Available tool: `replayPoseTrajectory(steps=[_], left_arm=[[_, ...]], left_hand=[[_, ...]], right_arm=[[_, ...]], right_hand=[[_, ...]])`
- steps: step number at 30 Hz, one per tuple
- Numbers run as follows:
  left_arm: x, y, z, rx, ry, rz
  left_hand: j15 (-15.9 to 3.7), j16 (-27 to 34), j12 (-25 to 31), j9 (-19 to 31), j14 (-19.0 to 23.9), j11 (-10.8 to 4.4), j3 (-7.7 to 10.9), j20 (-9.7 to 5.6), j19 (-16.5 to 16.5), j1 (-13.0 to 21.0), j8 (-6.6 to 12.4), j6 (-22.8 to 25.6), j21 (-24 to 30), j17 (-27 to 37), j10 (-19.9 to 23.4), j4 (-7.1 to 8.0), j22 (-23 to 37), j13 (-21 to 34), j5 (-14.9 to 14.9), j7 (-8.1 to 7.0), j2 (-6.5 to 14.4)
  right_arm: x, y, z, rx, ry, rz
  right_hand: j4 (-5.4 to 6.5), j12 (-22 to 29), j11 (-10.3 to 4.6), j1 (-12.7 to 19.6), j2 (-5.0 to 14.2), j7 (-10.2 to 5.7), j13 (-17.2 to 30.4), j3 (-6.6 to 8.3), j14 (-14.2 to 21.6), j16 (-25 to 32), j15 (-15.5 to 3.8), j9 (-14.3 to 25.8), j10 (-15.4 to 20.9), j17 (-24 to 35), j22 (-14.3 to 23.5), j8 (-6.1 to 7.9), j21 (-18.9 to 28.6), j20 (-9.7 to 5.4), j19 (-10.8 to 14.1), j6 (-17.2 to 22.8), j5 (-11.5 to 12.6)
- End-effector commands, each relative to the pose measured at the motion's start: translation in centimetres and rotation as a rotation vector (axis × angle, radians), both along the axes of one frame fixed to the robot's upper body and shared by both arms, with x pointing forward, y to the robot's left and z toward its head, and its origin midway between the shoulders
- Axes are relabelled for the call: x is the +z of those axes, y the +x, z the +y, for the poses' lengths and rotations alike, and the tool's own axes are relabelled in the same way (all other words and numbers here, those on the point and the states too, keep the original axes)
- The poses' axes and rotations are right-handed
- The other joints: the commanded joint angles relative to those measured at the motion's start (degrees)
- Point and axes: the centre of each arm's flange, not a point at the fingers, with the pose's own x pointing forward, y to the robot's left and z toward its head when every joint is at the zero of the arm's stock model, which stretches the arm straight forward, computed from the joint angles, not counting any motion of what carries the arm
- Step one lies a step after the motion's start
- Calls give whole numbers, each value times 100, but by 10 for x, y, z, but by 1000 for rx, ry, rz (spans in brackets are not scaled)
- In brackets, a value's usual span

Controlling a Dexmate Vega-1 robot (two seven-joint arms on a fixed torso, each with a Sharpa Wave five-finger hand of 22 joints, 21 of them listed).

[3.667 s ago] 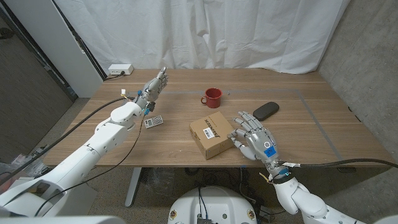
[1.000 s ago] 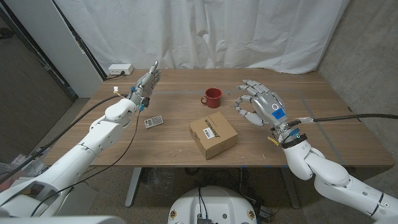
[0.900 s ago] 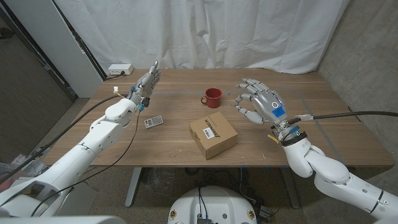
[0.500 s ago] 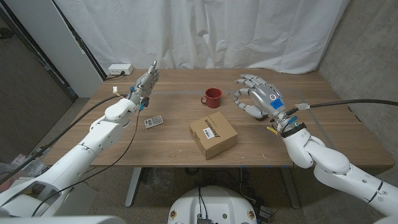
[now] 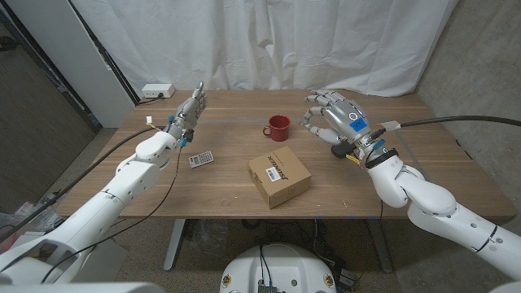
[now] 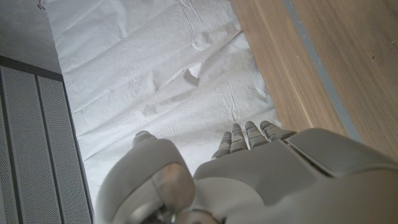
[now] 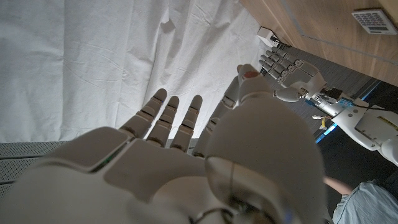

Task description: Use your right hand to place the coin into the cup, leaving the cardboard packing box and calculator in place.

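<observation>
The red cup stands at the table's middle back. My right hand hovers in the air just right of it, above the table, its fingers curled toward the cup. Thumb and a finger pinch a small reddish thing, the coin by its look. The cardboard box lies nearer the front, and the calculator lies to its left. My left hand is raised over the back left, fingers straight and apart from everything; it also appears in the right wrist view.
A dark oblong object lies on the table under my right wrist. A white power strip sits at the back left corner. A white curtain hangs behind the table. Bare wood lies right of the box.
My right hand has risen from the table beside the box and swung back and left, ending close to the cup. The left hand has barely moved.
</observation>
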Motion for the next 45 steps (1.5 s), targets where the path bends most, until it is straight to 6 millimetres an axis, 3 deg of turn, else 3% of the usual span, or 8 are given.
replayPoseTrajectory(steps=[1, 18, 19, 45], left_arm=[[-2, -3, 8, 6, -1, 2], [-1, -10, 12, 5, 1, -18], [-2, -10, 12, 4, 1, -18], [-15, -17, 26, 23, -20, -8]], left_hand=[[-16, 2, 19, 24, -21, 20, -61, -30, -49, 19, 29, -14, 32, 24, 8, 2, 23, 28, -16, -16, 36], [-11, 5, 19, 24, -12, 10, -75, -31, -47, 28, 29, -12, 36, 23, 9, 0, 22, 28, -19, -14, 44], [-8, 6, 19, 24, -8, 15, -75, -30, -47, 29, 29, -12, 36, 23, 11, 0, 22, 28, -19, -13, 44], [7, 14, 22, 24, 33, 7, -101, -25, -51, 41, 32, 2, 37, 23, 25, -3, 22, 28, -23, -12, 52]], right_arm=[[17, 8, 12, -50, -11, 80], [38, 16, 24, -75, -31, 143], [39, 17, 24, -75, -30, 149], [66, 52, 51, -50, -46, 149]], right_hand=[[21, 3, 29, 50, 6, -11, 0, -1, 22, 6, -267, 27, 19, 31, 19, 26, 5, -254, 35, 22, -24], [24, -16, 47, 50, 11, -12, -3, -2, -12, -9, -241, 34, -23, 31, 19, 27, -9, -237, 1, 13, -30], [214, -24, 39, -265, 57, 78, -18, -117, -53, -31, -248, 65, -16, 28, 16, 86, -14, -228, -7, 30, -89], [238, -55, 53, -304, 131, 47, -81, -161, -40, -50, -234, 110, 17, 27, -6, 165, -35, -214, -13, -67, -179]])
